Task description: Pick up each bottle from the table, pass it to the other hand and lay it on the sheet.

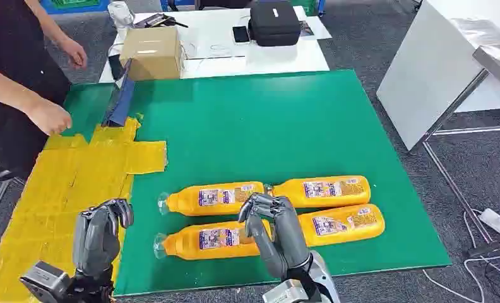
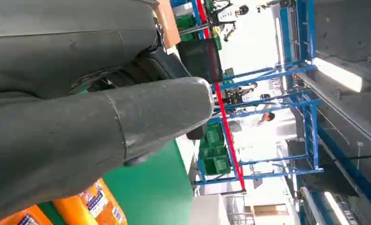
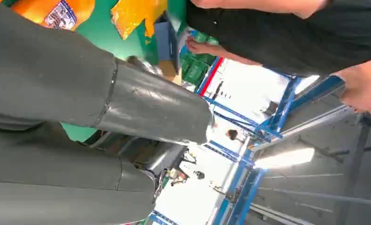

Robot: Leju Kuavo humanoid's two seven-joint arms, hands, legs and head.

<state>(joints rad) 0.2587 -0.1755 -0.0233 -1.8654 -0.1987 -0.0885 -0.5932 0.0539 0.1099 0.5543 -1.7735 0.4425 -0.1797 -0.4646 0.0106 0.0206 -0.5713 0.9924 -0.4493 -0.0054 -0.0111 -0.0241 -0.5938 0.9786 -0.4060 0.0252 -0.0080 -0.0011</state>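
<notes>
Glossy orange plastic bottles (image 1: 269, 214) on smooth green mat (image 1: 266, 120).

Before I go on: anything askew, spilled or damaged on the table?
No spill or damage. All four orange bottles lie on their sides on the green mat, none on the yellow sheet. The sheet's edge is ragged, and a blue folder props against the cardboard box.

The bottles (image 1: 213, 198) look like glossy orange plastic with printed paper-like labels, lying on a smooth matt green mat (image 1: 254, 126). The yellow sheet (image 1: 64, 183) is wrinkled and slightly shiny, the box (image 1: 151, 52) plain matt cardboard. Both hands (image 1: 269, 221) show smooth grey plastic with a dull sheen.
</notes>
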